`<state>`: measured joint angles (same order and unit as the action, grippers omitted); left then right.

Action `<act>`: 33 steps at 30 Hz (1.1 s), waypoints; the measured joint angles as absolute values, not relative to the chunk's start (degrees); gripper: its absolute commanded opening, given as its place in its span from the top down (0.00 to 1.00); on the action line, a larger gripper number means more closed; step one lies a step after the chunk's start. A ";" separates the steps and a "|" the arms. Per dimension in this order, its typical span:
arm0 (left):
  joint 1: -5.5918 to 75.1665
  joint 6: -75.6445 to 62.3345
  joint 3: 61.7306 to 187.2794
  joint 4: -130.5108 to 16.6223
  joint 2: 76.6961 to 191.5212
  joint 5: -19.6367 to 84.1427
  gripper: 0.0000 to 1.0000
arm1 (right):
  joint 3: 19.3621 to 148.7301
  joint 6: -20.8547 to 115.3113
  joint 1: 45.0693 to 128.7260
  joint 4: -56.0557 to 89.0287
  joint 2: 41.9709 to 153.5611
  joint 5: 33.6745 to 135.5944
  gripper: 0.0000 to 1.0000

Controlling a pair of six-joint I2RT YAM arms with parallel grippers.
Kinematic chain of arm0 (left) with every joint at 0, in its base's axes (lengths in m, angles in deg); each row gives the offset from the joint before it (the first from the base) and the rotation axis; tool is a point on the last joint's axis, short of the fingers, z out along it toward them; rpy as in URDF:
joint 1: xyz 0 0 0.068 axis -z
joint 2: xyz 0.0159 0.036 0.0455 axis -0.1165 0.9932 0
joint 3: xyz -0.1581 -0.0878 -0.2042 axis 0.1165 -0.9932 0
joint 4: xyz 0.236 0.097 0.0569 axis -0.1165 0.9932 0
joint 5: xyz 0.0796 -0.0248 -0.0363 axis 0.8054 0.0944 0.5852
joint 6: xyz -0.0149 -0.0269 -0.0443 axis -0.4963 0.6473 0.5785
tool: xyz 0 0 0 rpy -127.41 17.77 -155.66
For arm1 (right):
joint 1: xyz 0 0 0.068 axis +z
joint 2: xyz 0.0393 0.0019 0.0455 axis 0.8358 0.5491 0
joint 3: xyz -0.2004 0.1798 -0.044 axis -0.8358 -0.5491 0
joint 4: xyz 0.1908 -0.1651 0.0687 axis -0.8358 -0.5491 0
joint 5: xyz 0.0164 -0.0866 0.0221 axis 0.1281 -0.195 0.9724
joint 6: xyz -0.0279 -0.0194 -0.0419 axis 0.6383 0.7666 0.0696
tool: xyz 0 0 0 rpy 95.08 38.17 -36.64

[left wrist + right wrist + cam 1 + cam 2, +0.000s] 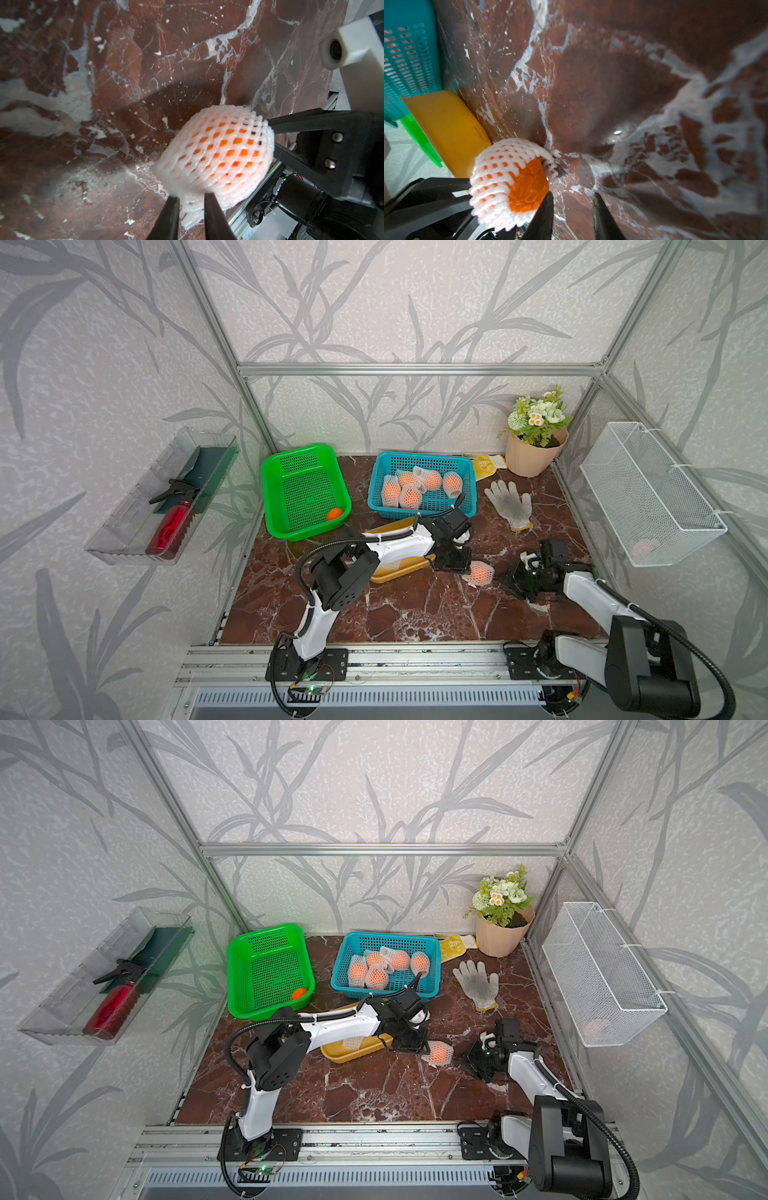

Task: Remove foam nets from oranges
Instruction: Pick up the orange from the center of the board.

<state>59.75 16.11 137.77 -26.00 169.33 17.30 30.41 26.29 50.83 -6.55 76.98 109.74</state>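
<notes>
Left end effector: you are holding it narrow. Its two fingers are still apart around the loose tail of the foam net, with white mesh showing between them.
Right end effector: you are keeping it at a narrow gap. Bare table is showing between its fingers and no mesh is sitting inside, so it is gripping nothing that you can see.
Orange: it is lying on the table between your two end effectors, just past the left fingertips. It is sitting right beside one right finger — whether the two are touching, you cannot tell.
Foam net on it: it is covering most of the fruit. At the end facing the right end effector its mouth is gaping and bare orange skin is bulging out.
Yellow tray: it is sitting behind the left end effector, under that arm, and is carrying one empty net.
Blue basket: it is standing beyond the left end effector, well apart from the right one, and is holding a cluster of netted oranges.
Green basket: it is sitting well out on the left end effector's outer side, with one bare orange resting in a corner.
Glove: it is lying flat beyond the right end effector — near the blue basket.
</notes>
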 measured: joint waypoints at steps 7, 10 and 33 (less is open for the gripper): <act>59.00 14.89 138.69 -24.62 170.79 18.00 0.83 | 28.13 22.35 50.74 2.61 77.74 113.43 0.73; 59.16 14.41 138.80 -24.32 172.00 18.18 0.84 | 26.98 20.60 50.74 6.89 78.33 115.18 0.73; 59.51 12.96 138.80 -23.27 172.76 18.88 0.84 | 31.61 22.86 50.74 2.19 77.98 115.64 0.79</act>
